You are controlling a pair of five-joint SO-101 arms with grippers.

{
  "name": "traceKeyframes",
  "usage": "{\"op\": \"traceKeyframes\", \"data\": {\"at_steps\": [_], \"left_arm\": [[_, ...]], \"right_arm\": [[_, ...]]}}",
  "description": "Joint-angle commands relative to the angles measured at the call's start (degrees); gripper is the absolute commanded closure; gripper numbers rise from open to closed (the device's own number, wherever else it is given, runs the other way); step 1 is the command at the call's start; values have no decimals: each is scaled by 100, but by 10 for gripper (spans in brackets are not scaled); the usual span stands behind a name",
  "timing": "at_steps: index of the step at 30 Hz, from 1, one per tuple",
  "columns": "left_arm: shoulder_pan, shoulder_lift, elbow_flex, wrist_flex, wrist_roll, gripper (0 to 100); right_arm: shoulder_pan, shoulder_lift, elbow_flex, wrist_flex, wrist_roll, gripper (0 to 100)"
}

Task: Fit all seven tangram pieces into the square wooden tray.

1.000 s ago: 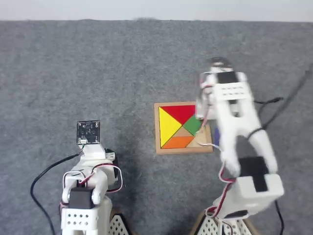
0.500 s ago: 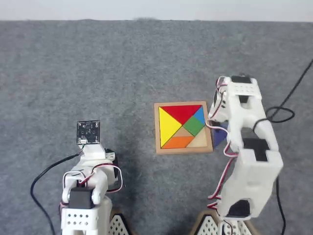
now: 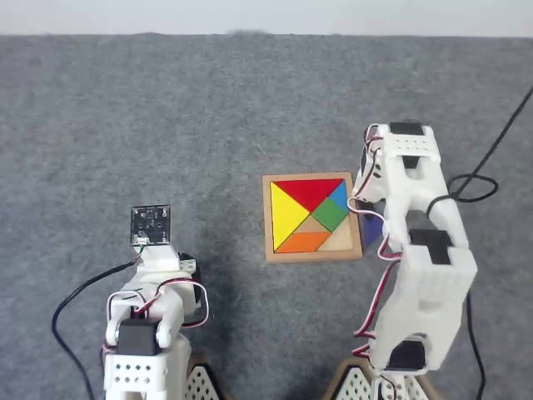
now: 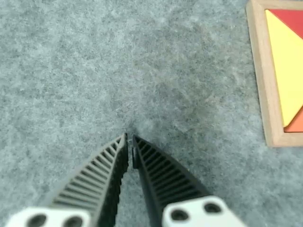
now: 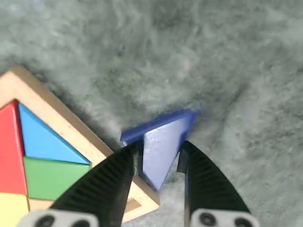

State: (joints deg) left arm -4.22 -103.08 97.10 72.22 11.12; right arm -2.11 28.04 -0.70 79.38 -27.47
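**Last blue piece: how I'd have dropped it in**

The right gripper (image 5: 160, 149) had its jaws at the side edges of the dark blue triangle (image 5: 163, 137). The piece lay about flat just outside the wooden tray (image 3: 268, 218), right by the rim on that arm's side. The tray looked nearly full, with the light blue piece (image 5: 42, 139) and the green square (image 5: 49, 177) already seated. The bare wood in the corner slot (image 3: 342, 239) looked to me like the gap left for this one. There was also a tan patch in the middle, and I couldn't tell if that was a piece or a hole.

My take on doing it well was to lift clear of the rim first and not drag across it. Then turn the wrist so the long edge lined up with the slot. The piece needed to stay level until release, since a tilted drop would likely jam or land on the green one.

The left gripper (image 4: 129, 142) hung over bare grey mat (image 3: 166, 108), jaws pressed together and holding nothing.
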Motion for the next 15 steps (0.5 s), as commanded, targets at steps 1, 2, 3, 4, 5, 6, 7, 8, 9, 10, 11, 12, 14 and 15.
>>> {"op": "traceKeyframes", "data": {"at_steps": [1,2,3,4,5,6,7,8,9,10,11,12,14,15], "left_arm": [[-35,-114,-66,9,-62,986],[-35,-114,-66,9,-62,986],[-35,-114,-66,9,-62,986],[-35,-114,-66,9,-62,986],[-35,-114,-66,9,-62,986],[-35,-114,-66,9,-62,986],[-35,-114,-66,9,-62,986],[-35,-114,-66,9,-62,986],[-35,-114,-66,9,-62,986],[-35,-114,-66,9,-62,986],[-35,-114,-66,9,-62,986],[-35,-114,-66,9,-62,986],[-35,-114,-66,9,-62,986],[-35,-114,-66,9,-62,986]], "right_arm": [[-154,-391,554,-479,167,860],[-180,-514,677,-558,167,859],[-189,-611,791,-620,167,853],[-198,-690,905,-690,176,838],[-207,-752,1029,-752,185,819],[-207,-787,1108,-804,202,799],[-224,-804,1196,-875,220,784],[-233,-813,1248,-910,273,775],[-242,-822,1292,-945,299,776],[-286,-822,1310,-945,299,784],[-330,-822,1327,-945,308,793],[-382,-822,1327,-945,299,801],[-479,-778,1301,-963,281,808],[-497,-769,1310,-1024,246,807]]}}
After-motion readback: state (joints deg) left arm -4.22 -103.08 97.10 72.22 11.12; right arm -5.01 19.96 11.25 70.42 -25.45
